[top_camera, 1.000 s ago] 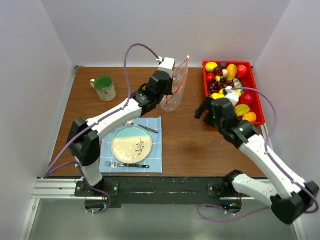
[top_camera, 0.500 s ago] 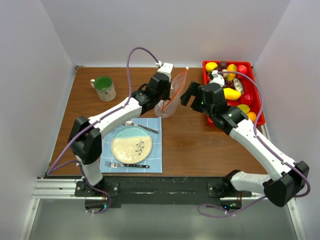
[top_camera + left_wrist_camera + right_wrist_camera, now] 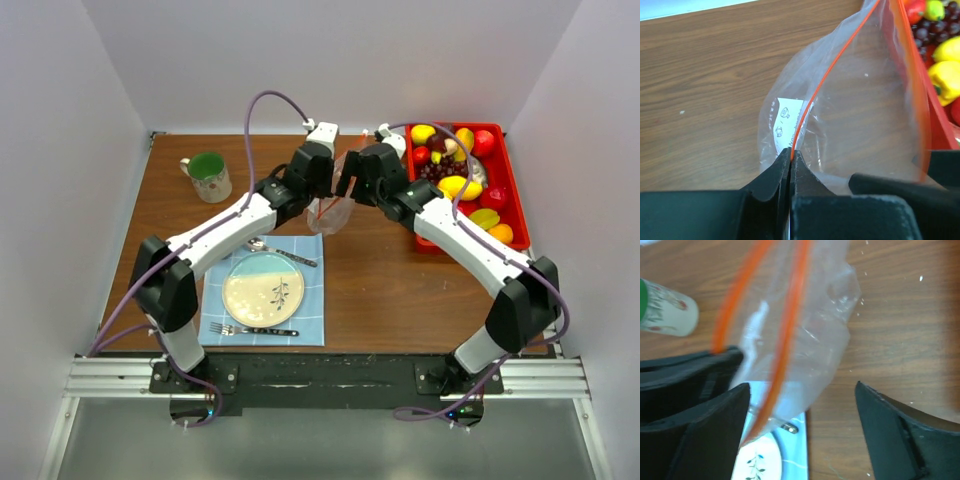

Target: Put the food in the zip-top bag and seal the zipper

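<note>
Toward the back of the worktop (image 3: 380, 280), the left end effector (image 3: 790, 152) is pinching the zipper (image 3: 812, 100) of the zip-top bag (image 3: 860, 115), its fingers pressed together on one rim while the mouth is gaping open. The right end effector (image 3: 801, 386) is hovering right there with fingers spread wide, the bag's mouth between them, gripping nothing. The food (image 3: 455, 165) is lying in the red tray (image 3: 510, 180) off to the right.
</note>
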Available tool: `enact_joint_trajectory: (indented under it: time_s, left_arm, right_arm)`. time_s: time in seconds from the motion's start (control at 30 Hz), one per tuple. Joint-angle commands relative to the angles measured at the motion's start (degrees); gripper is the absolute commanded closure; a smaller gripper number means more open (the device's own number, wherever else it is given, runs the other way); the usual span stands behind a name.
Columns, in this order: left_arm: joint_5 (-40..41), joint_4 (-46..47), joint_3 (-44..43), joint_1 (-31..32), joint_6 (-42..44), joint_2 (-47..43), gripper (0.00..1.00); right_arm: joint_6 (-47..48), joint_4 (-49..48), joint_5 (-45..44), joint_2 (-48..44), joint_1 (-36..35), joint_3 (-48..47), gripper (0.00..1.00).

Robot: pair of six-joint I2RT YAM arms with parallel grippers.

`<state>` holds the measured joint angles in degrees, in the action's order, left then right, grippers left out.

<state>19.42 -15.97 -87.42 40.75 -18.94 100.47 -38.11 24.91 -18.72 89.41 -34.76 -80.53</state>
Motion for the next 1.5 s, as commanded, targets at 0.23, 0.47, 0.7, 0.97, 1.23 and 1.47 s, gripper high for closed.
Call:
enact_joint_trajectory:
  time_s: [0.23,0.47,0.7,0.97,1.23,1.47]
  left_arm:
    - [10.46,-7.23,-6.27,-4.27,-1.54,-4.84,1.00]
    - [7.04,-1.27,0.48,-4.72,-6.09,-3.70,1.00]
    - [5.10,7.61,8.93,-4.63,-11.55,-4.57,1.00]
    - [5.89,11.48,10.78,-4.10,-15.33,-5.28,1.00]
    - [5.81,11.48,8.40,-3.14,-16.83,-3.44,1.00]
    - [5.45,12.71,8.67,-2.52,-16.57,-3.35,1.00]
  right_arm:
    - [2.60,1.72,0.00,7.45,4.44,-3.93,0.78]
    - [3.65,-0.47,4.39,12.02,4.88,-3.23,0.78]
    - [6.28,-1.54,7.56,10.70,4.88,-3.05,0.60]
    - [7.61,1.54,6.51,3.42,4.88,-3.40,0.39]
    - [8.66,8.22,-3.86,-6.26,5.84,-2.88,0.22]
    - [9.36,11.65,-3.95,-6.27,19.09,-1.29,0.21]
